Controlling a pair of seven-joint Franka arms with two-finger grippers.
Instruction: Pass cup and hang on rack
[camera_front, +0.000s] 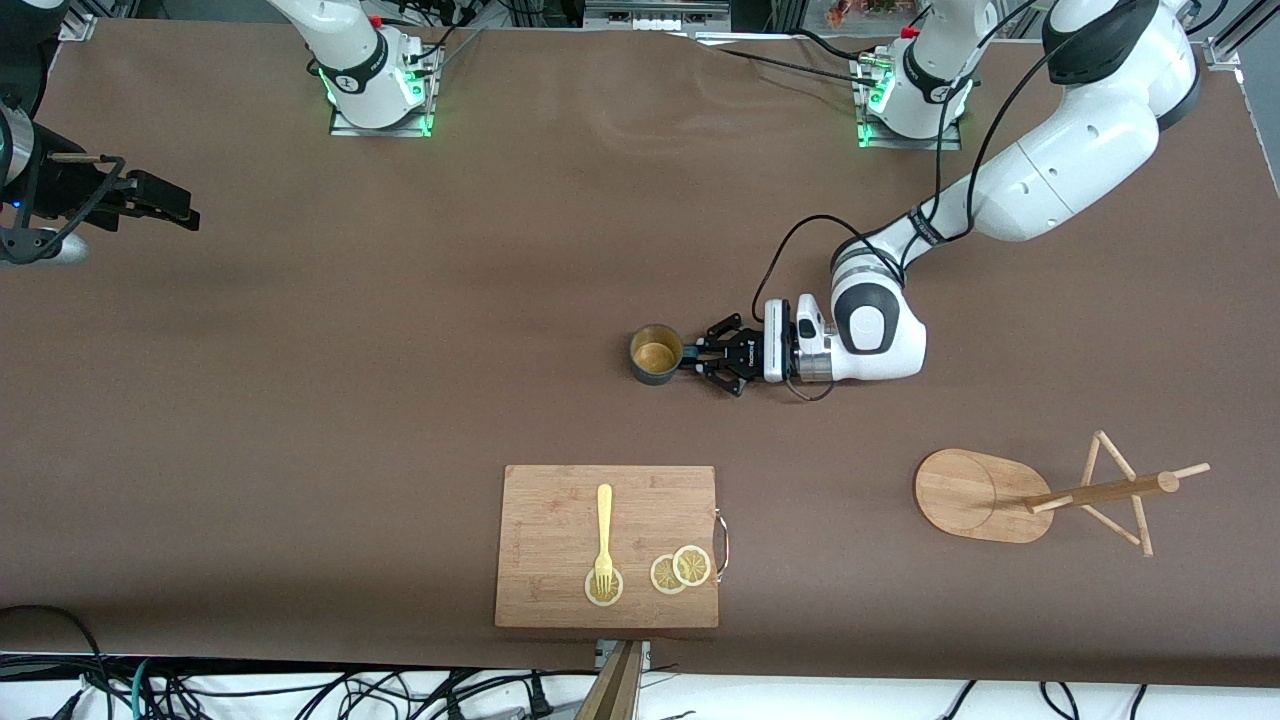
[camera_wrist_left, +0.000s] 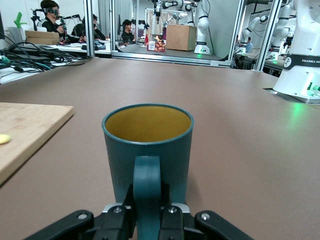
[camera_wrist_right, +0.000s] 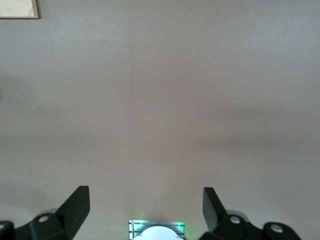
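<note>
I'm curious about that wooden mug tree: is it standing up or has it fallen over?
Standing. The rack rests flat on its oval base; the high camera looks down its pole.

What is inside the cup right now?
Nothing: the cup shows only its bare yellowish wall, with the left gripper shut on its handle. Its floor is hidden in the left wrist view; the front view shows it bare.

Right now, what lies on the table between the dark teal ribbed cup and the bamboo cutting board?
Nothing: the front view shows only bare brown table between the dark teal ribbed cup and the bamboo cutting board.
</note>
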